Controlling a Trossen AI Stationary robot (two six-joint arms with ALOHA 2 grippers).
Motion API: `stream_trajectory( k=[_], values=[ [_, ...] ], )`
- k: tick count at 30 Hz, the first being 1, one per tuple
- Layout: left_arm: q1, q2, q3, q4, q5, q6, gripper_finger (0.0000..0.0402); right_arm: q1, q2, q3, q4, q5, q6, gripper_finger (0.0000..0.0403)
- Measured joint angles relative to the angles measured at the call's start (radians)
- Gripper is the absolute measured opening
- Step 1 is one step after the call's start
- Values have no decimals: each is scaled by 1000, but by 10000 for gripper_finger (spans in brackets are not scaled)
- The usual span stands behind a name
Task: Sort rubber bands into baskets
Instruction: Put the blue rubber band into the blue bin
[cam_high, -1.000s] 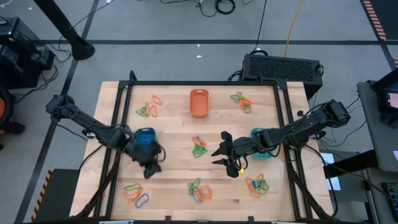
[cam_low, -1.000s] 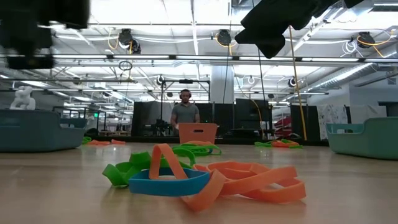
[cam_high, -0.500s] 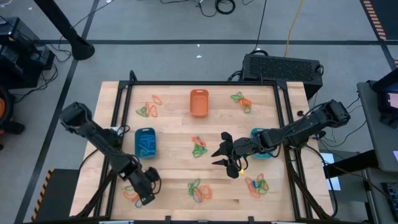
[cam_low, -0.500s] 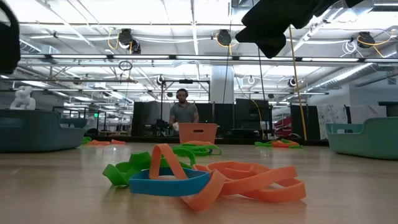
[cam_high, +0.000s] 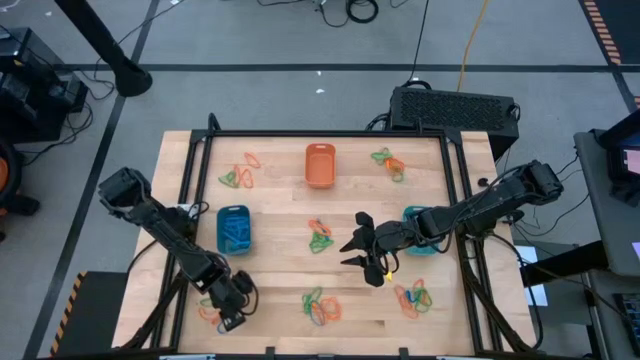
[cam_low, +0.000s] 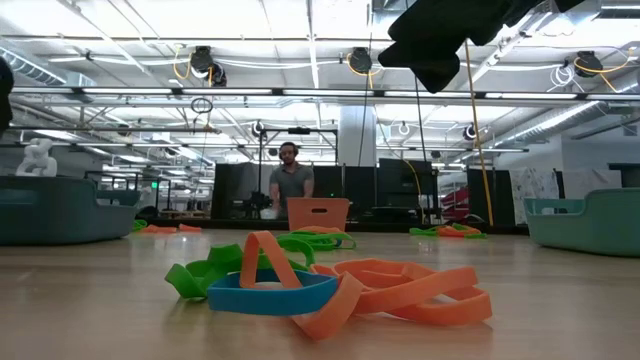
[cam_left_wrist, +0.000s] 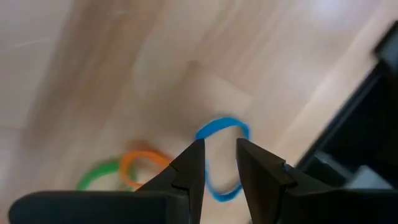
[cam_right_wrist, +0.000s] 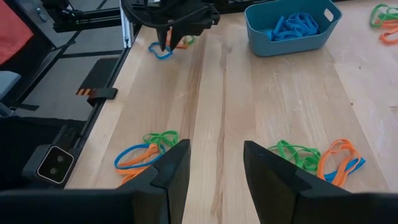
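Overhead view: left gripper (cam_high: 229, 318) sits at the near-left corner of the table (cam_high: 280, 200), over a small pile of rubber bands (cam_high: 214, 312). Blue basket (cam_high: 233, 229), orange basket (cam_high: 320, 165) and teal basket (cam_high: 417, 231) stand apart. Right gripper (cam_high: 358, 248) hovers mid-table.

Left wrist view: fingers (cam_left_wrist: 186, 172) slightly parted, empty, straddling a blue band (cam_left_wrist: 221, 158).

Right wrist view: fingers (cam_right_wrist: 174, 174) parted, holding nothing.

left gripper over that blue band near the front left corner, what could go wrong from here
The left gripper hangs open over the blue band, which lies right beside an orange band and a green band; closing could drag a neighbour along. The blue basket is some way off, so a thin loop may slip out during the carry.
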Motion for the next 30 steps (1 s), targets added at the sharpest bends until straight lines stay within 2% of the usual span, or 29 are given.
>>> stream_trajectory(
  k=[4, 10, 19, 30],
  values=[
    [0, 0, 0, -50, -43, 39, 98, 0, 0, 0, 0, 0, 0, 141],
    [-5, -1, 0, 17, -46, 46, 98, 0, 0, 0, -1, 0, 0, 141],
    [-32, 58, 5, -3, -60, 49, 98, 0, 0, 0, -1, 0, 0, 141],
    [-39, 65, 3, 18, -67, 49, 92, 0, 0, 0, -1, 0, 0, 141]
  ],
)
